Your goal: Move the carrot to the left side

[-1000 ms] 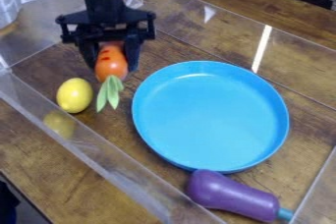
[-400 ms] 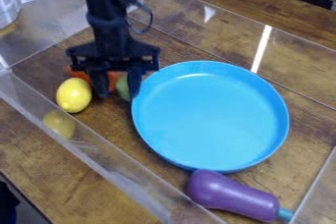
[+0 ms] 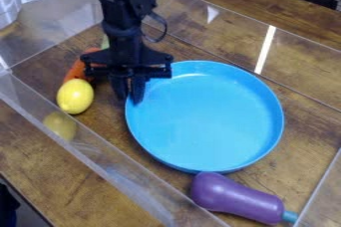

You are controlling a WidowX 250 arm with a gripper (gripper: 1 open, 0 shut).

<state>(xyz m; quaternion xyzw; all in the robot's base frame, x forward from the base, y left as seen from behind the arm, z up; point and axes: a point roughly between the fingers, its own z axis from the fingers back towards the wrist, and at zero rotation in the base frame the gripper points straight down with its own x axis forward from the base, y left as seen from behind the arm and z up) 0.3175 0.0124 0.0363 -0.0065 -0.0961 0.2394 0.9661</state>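
Note:
My gripper (image 3: 134, 90) points down at the left rim of the blue plate (image 3: 253, 131). Its dark fingers (image 3: 136, 80) are drawn together where the carrot lay. The carrot (image 3: 74, 73) is mostly in view beside the gripper. Its orange body shows to the left, just behind the lemon. The green top is partly visible. The jaws appear shut beside the carrot, low at the plate's rim.
A yellow lemon (image 3: 76, 96) lies left of the gripper, close to the carrot's end. A purple eggplant (image 3: 237, 199) rests at the front right. A clear plastic wall (image 3: 80, 156) runs along the front left edge of the wooden table.
The gripper came down with the carrot, which now lies on the table to its left. The blue plate now sits slightly further left.

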